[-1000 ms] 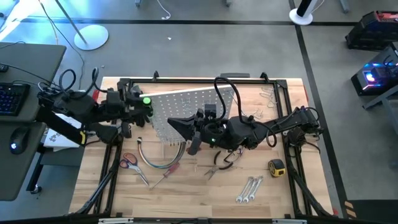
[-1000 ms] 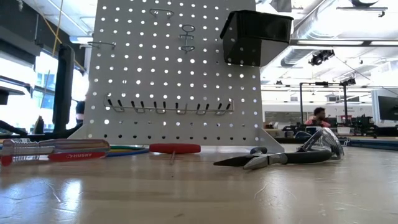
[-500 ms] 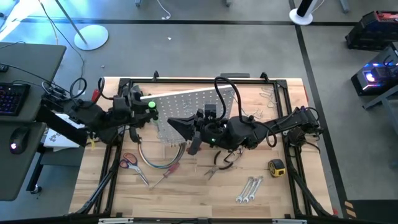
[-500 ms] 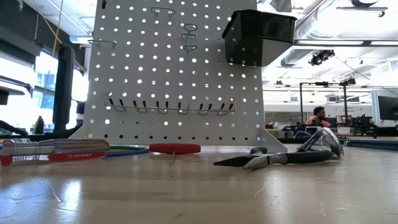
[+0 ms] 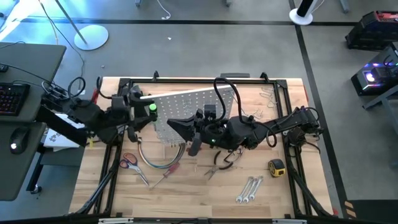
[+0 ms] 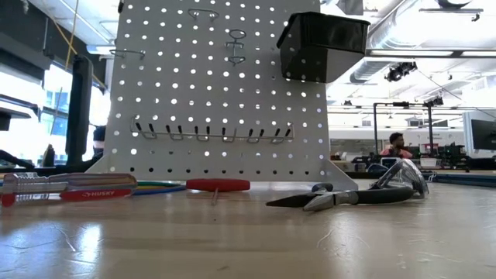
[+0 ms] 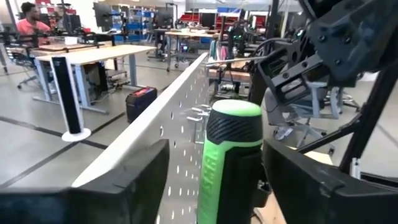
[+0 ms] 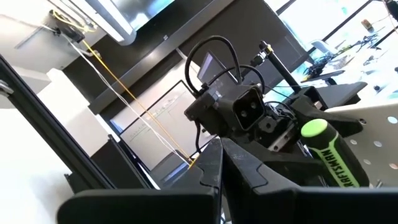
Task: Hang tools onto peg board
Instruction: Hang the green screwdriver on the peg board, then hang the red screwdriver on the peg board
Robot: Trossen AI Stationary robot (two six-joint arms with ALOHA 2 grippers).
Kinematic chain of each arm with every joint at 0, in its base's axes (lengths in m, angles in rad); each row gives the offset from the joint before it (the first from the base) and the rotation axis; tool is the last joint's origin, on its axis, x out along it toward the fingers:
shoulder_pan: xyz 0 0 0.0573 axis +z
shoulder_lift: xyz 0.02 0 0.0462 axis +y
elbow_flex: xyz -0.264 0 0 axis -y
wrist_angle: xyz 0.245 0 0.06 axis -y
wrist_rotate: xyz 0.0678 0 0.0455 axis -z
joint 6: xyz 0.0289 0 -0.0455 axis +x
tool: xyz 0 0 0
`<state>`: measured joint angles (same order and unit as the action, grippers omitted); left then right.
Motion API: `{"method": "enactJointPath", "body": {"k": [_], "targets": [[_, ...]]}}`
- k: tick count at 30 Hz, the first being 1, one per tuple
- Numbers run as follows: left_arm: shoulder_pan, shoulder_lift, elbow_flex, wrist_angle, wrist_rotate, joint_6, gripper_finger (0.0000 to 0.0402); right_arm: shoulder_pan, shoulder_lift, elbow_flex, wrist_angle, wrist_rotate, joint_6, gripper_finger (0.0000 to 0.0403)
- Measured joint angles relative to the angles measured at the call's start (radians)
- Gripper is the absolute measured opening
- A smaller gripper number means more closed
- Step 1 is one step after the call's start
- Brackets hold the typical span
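- The green-handled screwdriver (image 8: 328, 154), seen from the right wrist just in front of the white peg board (image 8: 373, 134), has black lettering along its handle ending in "FTSMAN".
- A red handle (image 6: 93, 194) lying left of the peg board's foot bears small white lettering, too small to read surely.

A robotics lab: rows of pale wooden workbenches (image 7: 93, 56), dark computer monitors (image 6: 482, 129), exposed silver ceiling ducts (image 6: 403, 27), a polished grey concrete floor (image 5: 205, 50).
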<state>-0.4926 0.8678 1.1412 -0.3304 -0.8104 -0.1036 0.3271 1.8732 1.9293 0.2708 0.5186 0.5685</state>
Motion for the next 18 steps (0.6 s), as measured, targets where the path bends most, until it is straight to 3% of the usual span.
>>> {"method": "enactJointPath", "body": {"k": [14,18], "targets": [[-0.028,-0.118,0.043,0.064,-0.009,-0.014,0.0268,0.000,-0.002,0.000,0.003,-0.008,-0.026,0.0000],[-0.028,-0.125,0.076,0.130,0.110,-0.034,0.0268,0.003,-0.046,0.000,-0.012,-0.049,-0.117,0.0000]]}}
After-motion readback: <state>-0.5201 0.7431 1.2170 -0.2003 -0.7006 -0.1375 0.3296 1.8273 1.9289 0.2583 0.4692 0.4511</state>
